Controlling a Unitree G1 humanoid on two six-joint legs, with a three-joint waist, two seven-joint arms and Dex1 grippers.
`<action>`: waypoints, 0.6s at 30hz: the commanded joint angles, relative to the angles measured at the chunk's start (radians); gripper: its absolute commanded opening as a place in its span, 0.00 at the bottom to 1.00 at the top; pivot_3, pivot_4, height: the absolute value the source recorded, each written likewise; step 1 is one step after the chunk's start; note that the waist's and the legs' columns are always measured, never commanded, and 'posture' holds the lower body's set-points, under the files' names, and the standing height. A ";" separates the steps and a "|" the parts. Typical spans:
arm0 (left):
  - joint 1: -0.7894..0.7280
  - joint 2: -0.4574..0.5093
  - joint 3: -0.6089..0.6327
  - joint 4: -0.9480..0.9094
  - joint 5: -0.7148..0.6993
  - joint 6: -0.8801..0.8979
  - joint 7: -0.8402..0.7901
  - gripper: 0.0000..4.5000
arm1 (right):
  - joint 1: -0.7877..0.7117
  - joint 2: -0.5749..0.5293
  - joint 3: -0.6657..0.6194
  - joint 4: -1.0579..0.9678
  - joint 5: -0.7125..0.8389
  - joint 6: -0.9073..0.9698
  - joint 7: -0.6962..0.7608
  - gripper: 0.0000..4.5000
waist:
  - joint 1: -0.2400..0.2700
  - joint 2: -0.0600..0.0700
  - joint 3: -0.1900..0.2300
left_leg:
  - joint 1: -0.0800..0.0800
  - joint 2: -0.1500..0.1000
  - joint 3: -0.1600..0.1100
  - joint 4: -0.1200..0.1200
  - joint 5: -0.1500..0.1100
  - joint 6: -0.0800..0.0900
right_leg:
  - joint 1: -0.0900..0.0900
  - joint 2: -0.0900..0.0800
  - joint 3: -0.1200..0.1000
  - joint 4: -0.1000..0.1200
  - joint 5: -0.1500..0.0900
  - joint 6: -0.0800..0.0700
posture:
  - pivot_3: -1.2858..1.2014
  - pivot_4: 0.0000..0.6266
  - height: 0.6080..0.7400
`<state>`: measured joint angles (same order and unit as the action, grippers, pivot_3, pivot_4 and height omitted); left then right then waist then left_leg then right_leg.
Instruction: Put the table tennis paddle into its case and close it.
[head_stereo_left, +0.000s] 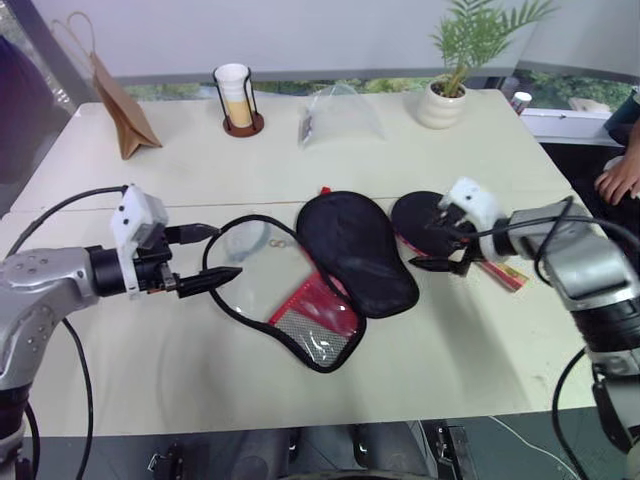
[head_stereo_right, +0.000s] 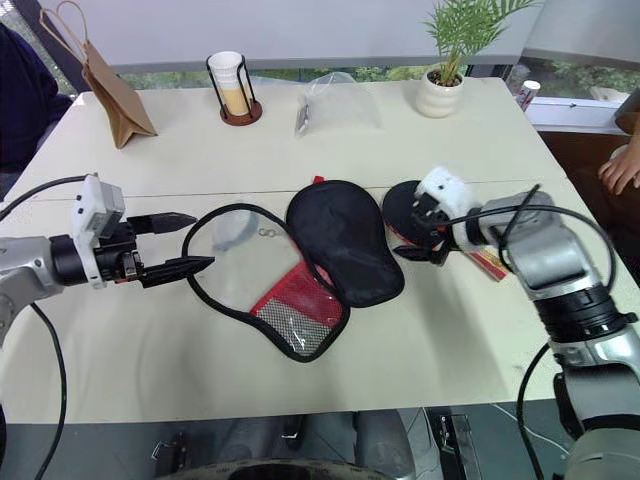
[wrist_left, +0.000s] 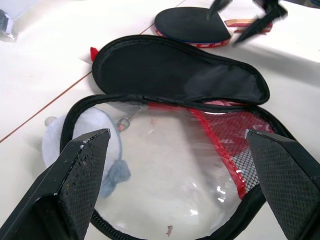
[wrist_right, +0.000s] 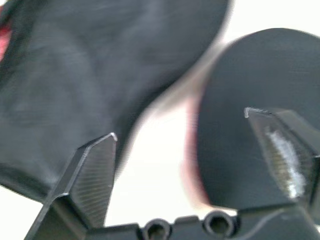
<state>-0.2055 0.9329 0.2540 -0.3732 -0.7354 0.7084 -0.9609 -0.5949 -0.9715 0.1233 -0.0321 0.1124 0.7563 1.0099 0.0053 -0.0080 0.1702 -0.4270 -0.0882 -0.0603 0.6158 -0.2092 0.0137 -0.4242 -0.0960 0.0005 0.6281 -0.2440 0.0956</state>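
One table tennis paddle (head_stereo_left: 425, 218) lies flat on the cream table (head_stereo_left: 200, 160), black face up, right of centre. Its handle points right. The right gripper hovers over the blade's left edge with its two black fingers spread apart and nothing between them.

One case (head_stereo_left: 330, 270) lies unzipped at the table's middle, just left of the paddle. It is spread in two halves: a black lid half toward the right and a half with a clear window, red panel and mesh toward the left and near edge.

The left gripper (head_stereo_left: 205, 257) hangs at the case's left rim, its jaws wide apart and empty.

Along the far side stand one brown paper bag (head_stereo_left: 122, 105), one cup in a wire holder (head_stereo_left: 236, 97), one clear plastic bag (head_stereo_left: 340, 113) and one potted plant (head_stereo_left: 450, 75). A person's hand (head_stereo_left: 618, 178) rests at the right edge.
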 joint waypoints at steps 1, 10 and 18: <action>-0.028 -0.006 -0.007 -0.004 0.002 -0.016 -0.008 1.00 | 0.086 -0.092 -0.098 0.014 -0.023 -0.055 -0.020 0.98 | 0.008 0.000 0.000 | 0.000 0.000 0.000 0.000 0.000 0.000 | 0.000 0.000 0.000 0.000 0.000 0.000 | 0.52 0.24 0.95; -0.104 -0.020 -0.065 0.037 0.023 -0.018 -0.029 1.00 | 0.148 -0.064 -0.101 0.216 -0.025 -0.151 -0.030 0.98 | -0.001 0.000 0.000 | 0.001 0.001 0.001 0.002 0.000 0.001 | 0.001 0.001 0.000 0.001 0.000 0.000 | 0.52 0.24 0.95; -0.108 -0.026 -0.079 0.046 0.041 -0.026 -0.047 1.00 | 0.098 -0.011 -0.088 0.358 -0.016 -0.149 -0.001 0.86 | -0.001 0.000 0.000 | 0.001 0.001 0.001 0.002 0.001 0.001 | 0.001 0.001 0.000 0.001 0.000 0.000 | 0.52 0.24 0.95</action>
<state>-0.3045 0.9034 0.1706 -0.3162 -0.7001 0.7049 -1.0011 -0.4781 -0.9875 0.0481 0.3160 0.0889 0.6113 1.0046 0.0042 -0.0077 0.1706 -0.4262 -0.0875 -0.0593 0.6184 -0.2086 0.0145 -0.4226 -0.0951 0.0006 0.6292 -0.2439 0.0958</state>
